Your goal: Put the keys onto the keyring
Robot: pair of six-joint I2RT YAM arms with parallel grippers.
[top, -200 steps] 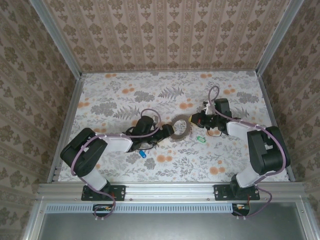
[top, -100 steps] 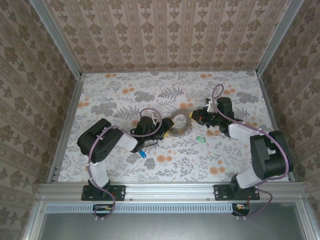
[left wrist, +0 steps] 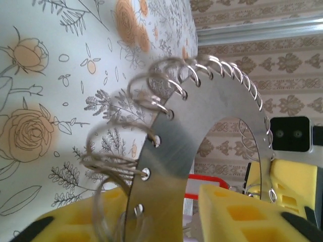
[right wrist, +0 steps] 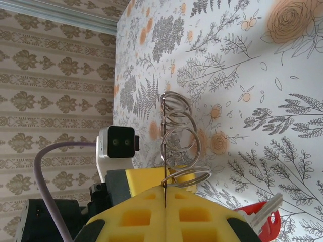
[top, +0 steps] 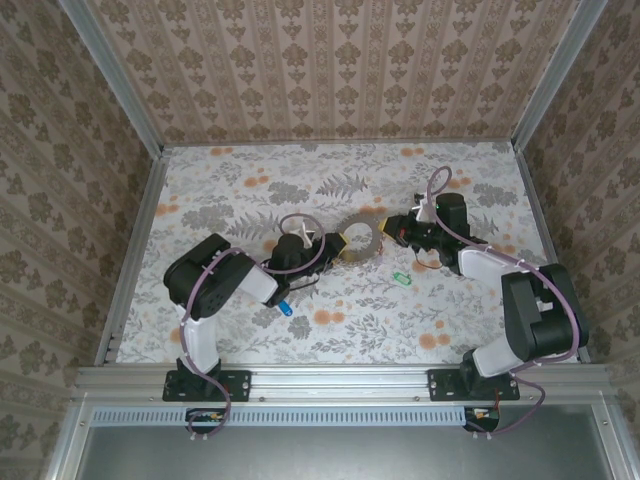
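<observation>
**A:** Centre of the picture: the big flat silvery metal keyring [left wrist: 192, 106], a plate edged with small wire split rings [left wrist: 151, 93], is up off the floral-patterned tabletop [top: 200, 200], mid-table, between the two arms.

**B:** And who's got it?

**A:** The right gripper [right wrist: 165, 196], no question. Its yellow pads are pressed together on the plate's thin edge. The left gripper [top: 338, 245] straddles the opposite side, with daylight showing between one pad and the metal, so it isn't clamped. Whether the other pad touches, I can't tell from this angle.

**B:** The keys?

**A:** Two are down on the table. The small green-headed key [top: 400, 279] is just below the ring, the blue-headed key [top: 285, 308] is near the left arm, and the red-headed key [right wrist: 260, 224] hangs from the ring beside the right gripper. Only the red one is threaded yet.

**B:** What could go wrong?

**A:** Those loose split rings crowd the left pads. If the pads bite on wire instead of plate, I'd expect the hold to twist or slip. And with two arms on one stiff plate, any mismatch could lever it out of that narrow right-hand pinch.
</observation>
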